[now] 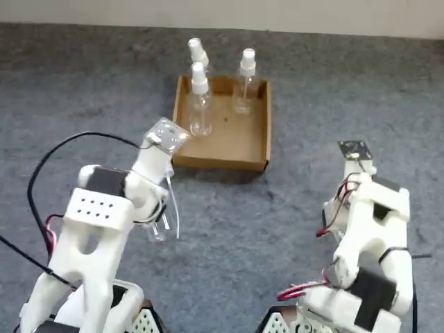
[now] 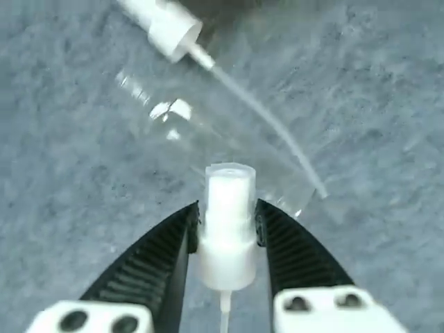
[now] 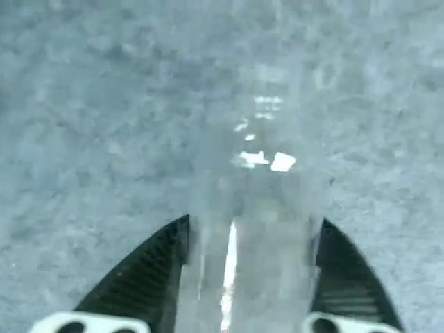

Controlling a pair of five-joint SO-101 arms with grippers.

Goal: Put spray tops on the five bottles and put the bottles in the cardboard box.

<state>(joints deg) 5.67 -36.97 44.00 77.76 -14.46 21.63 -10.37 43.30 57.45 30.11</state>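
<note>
Left wrist view: the left end effector (image 2: 227,207) is clenched on 1 spray top (image 2: 227,243), its long axis along the jaws. A clear lying bottle (image 2: 208,149) rests on the bench (image 2: 388,83) just beyond. The right end effector (image 3: 253,220), well apart, is open around a second bottle (image 3: 263,166).

desk (image 1: 277,208): bare grey stretch between the two arms, reaching the front wall of the cardboard box (image 1: 220,164); bare again to the box's right.
box interior: front floor free. upright left bottle (image 1: 200,111) stands about midway along the left side, right bottle (image 1: 244,87) toward the back; far bottle (image 1: 197,52) at the back left corner, inside or behind not clear.
below the left gripper (image 2: 227,208): lying bottle (image 2: 194,132) flat on the desk, loose spray top (image 2: 172,29) with tube beside it.
left arm (image 1: 104,222): stands near the box's front left corner.
</note>
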